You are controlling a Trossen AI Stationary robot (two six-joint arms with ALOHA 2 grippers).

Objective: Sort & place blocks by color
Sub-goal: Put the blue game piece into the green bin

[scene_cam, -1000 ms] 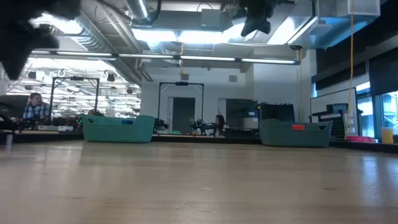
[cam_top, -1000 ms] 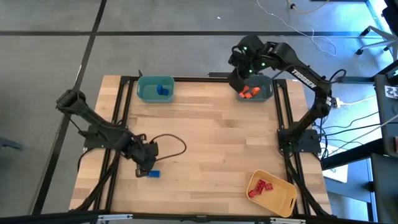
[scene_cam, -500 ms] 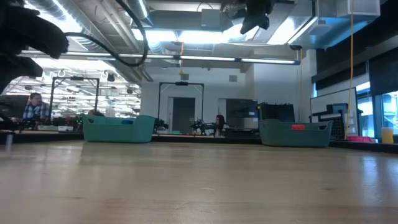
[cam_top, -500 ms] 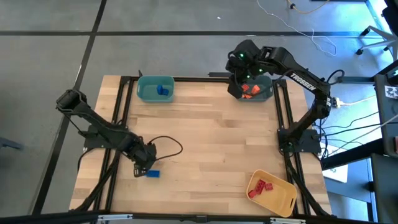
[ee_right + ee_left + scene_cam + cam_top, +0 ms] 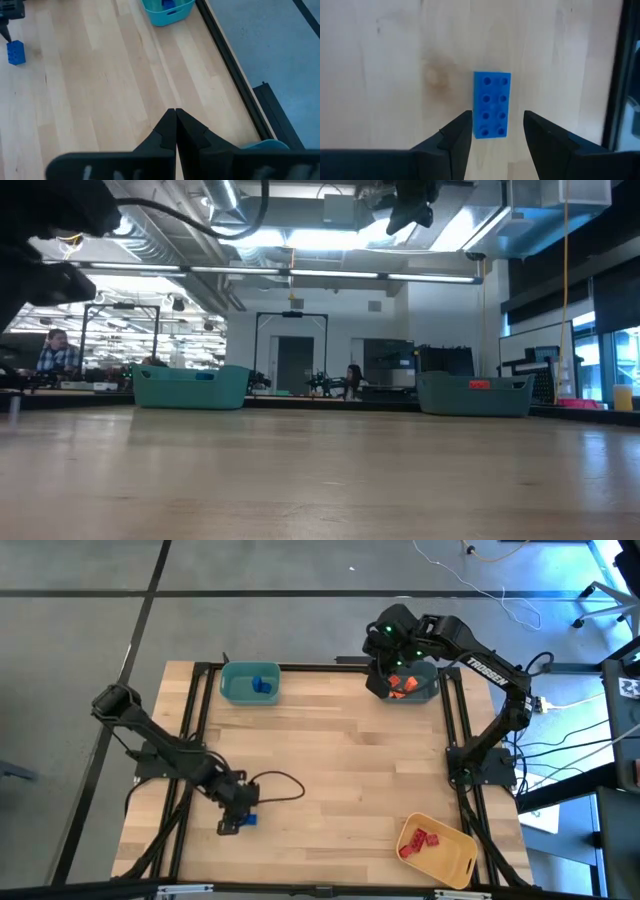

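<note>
A blue oblong block (image 5: pixel 491 104) lies flat, studs up, on the wooden table near its front left (image 5: pixel 249 820). My left gripper (image 5: pixel 497 120) points steeply down over it, open. Its fingers stand on either side of the block's near end with a gap showing only on the right. In the high view this gripper (image 5: pixel 232 824) is just left of the block. My right gripper (image 5: pixel 175 114) is shut and empty, held high over the grey-blue bin (image 5: pixel 415 687), which holds orange blocks (image 5: pixel 402 688).
A teal bin (image 5: pixel 250 682) with blue blocks stands at the far left. A yellow bin (image 5: pixel 440 850) with red blocks (image 5: pixel 418 842) sits at the near right. Black frame rails (image 5: pixel 185 740) run along the table's sides. A cable (image 5: pixel 280 785) loops beside my left gripper.
My left gripper has sunk toward the table and moved a little toward the near edge. It has tipped more steeply down and now stands over the blue block, still open. The block has not moved. My right gripper has shifted slightly over the grey-blue bin, still shut.
</note>
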